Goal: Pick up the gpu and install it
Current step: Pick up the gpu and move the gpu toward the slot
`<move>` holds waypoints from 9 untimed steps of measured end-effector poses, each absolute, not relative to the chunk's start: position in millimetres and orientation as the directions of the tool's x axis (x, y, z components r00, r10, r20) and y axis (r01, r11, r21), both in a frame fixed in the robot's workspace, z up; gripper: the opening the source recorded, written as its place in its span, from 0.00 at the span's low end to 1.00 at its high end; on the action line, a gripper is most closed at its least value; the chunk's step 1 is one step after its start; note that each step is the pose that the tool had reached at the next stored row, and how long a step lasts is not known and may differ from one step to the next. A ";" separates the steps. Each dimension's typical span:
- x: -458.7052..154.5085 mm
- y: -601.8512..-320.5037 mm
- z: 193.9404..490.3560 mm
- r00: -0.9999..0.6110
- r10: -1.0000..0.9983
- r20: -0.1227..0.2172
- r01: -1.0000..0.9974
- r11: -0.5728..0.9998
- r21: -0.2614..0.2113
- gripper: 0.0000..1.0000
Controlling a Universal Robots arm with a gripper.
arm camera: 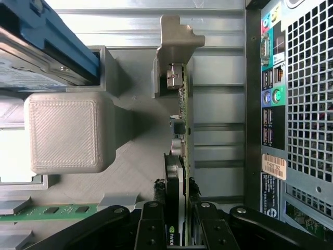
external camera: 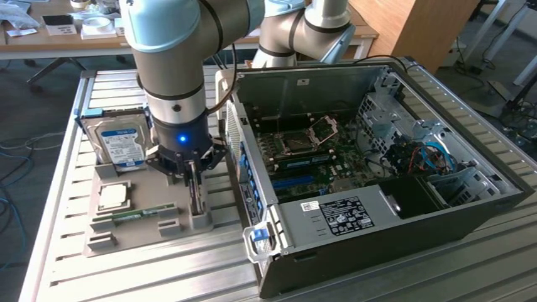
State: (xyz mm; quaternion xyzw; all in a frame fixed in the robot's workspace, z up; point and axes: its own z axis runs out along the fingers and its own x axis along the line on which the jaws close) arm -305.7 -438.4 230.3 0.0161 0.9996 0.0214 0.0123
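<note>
**Your gripper (external camera: 193, 181) is clamped on the gpu (arm camera: 183, 120) in its tray (external camera: 143, 238).**
From the exterior view's left: hard drive (external camera: 120, 146) propped upright, RAM stick (external camera: 134, 214) lying low, then the gpu held on edge by a grey post (external camera: 201, 221) so your jaws can pinch its flat faces from above, and the open computer case (external camera: 378, 157) just beside.

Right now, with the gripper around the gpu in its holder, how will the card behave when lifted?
Probably stiff: the gpu is a thin flat board standing on edge in the grey holder. Likely fragile, with small bare components along its edge. The gripper pinches its flat sides, so it might pivot if lifted off-centre.
</note>
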 end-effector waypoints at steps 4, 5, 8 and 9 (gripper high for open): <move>-305.7 -438.4 238.3 -0.999 0.033 -0.024 0.032 0.999 0.043 0.27; -305.7 -438.4 240.4 -0.999 0.033 -0.024 0.032 0.999 0.043 0.27; -305.7 -438.4 247.2 -0.999 0.033 -0.024 0.032 0.999 0.043 0.27; -305.7 -438.4 249.3 -0.999 0.033 -0.024 0.032 0.999 0.043 0.27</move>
